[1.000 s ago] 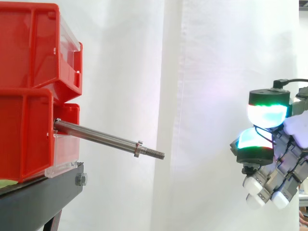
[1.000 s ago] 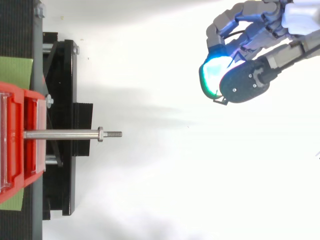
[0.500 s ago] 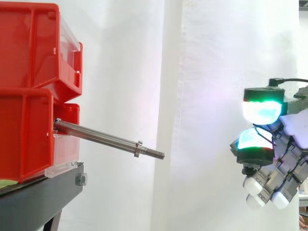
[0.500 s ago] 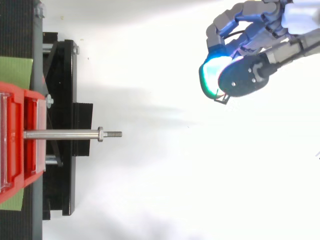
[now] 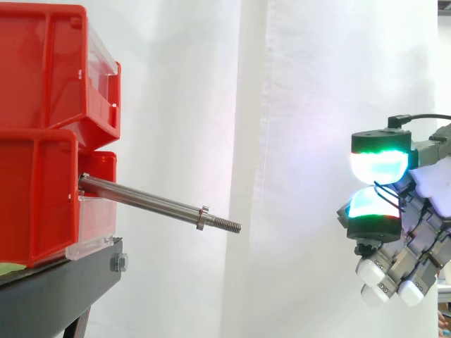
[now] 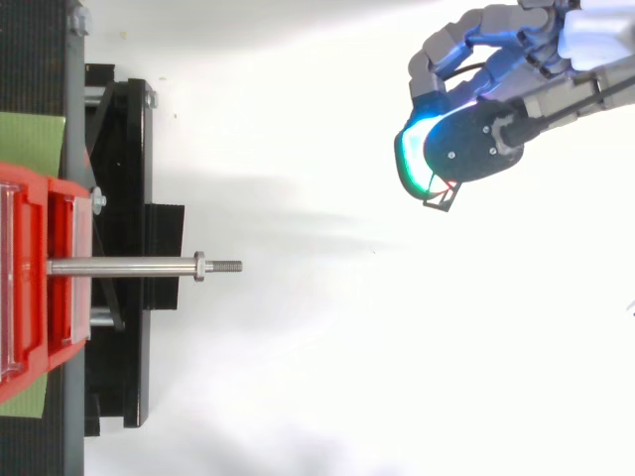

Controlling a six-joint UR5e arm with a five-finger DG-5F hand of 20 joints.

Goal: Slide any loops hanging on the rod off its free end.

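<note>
A bare steel rod (image 5: 151, 203) sticks out of the lower red bin (image 5: 35, 201) and slopes down to the right, ending in a nut and a threaded free end (image 5: 229, 225). I see no loop on it in the side view or along the rod (image 6: 129, 266) from above. My hand (image 5: 394, 232) hangs far to the right of the rod's tip, well apart from it. Its fingers (image 6: 476, 45) are curled, and two cyan-green glowing pads sit close together. A thin dark loop shows between them.
Two red bins, the upper one (image 5: 49, 70) stacked on the lower, stand on a black stand (image 5: 60, 292) at the left. A white curtain hangs behind. Open space lies between the rod's tip and my hand.
The upper glowing pad has shifted left, over the other pad. The rest of the hand and the rod have stayed in place.
</note>
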